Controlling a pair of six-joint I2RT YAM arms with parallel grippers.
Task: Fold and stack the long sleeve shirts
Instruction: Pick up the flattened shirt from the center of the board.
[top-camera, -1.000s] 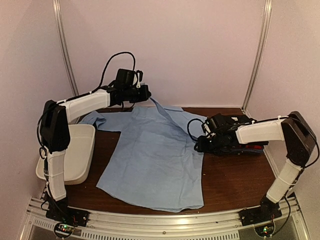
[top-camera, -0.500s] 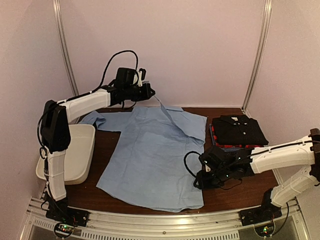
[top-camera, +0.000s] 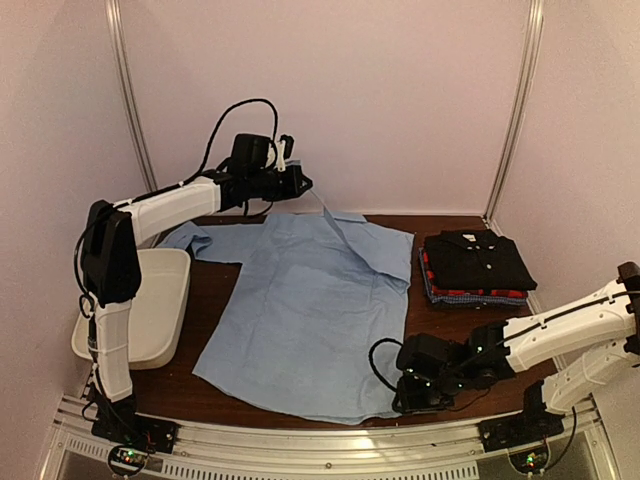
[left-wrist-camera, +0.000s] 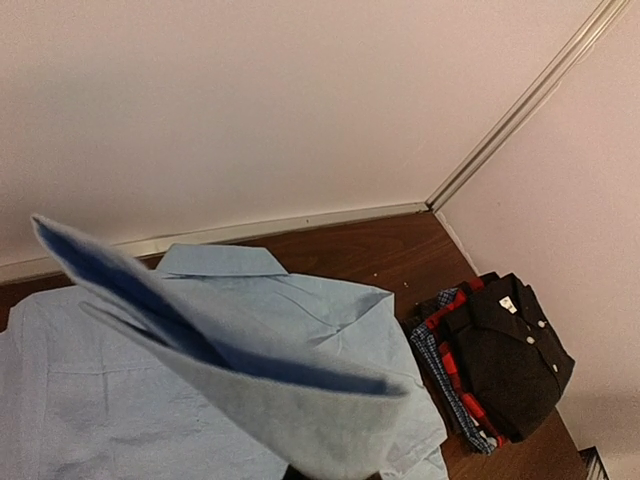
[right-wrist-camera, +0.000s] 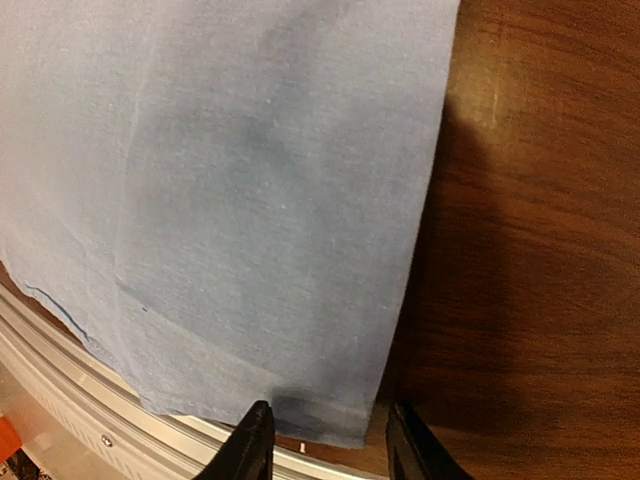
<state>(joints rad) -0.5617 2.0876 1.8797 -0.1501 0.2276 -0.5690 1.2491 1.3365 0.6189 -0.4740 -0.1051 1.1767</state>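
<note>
A light blue collared shirt (top-camera: 310, 310) lies spread over the middle of the brown table. At the back, my left gripper (top-camera: 303, 184) is shut on a raised part of it near the collar. That fold of cloth (left-wrist-camera: 250, 370) fills the lower left part of the left wrist view and hides the fingers. My right gripper (right-wrist-camera: 330, 450) is low at the shirt's near right hem corner (top-camera: 395, 405). It is open, with its black fingertips (right-wrist-camera: 250, 445) either side of that corner. Folded shirts in black, red and blue check sit stacked (top-camera: 478, 265) at the back right.
A white plastic tub (top-camera: 160, 300) stands at the table's left edge under the left arm. A metal rail (top-camera: 330, 440) runs along the near edge, close to the right gripper. Bare brown table (right-wrist-camera: 540, 250) lies right of the hem.
The right arm has swung from the middle of the shirt's right edge down to the shirt's near right hem corner. The left gripper has stayed put, holding the cloth.
</note>
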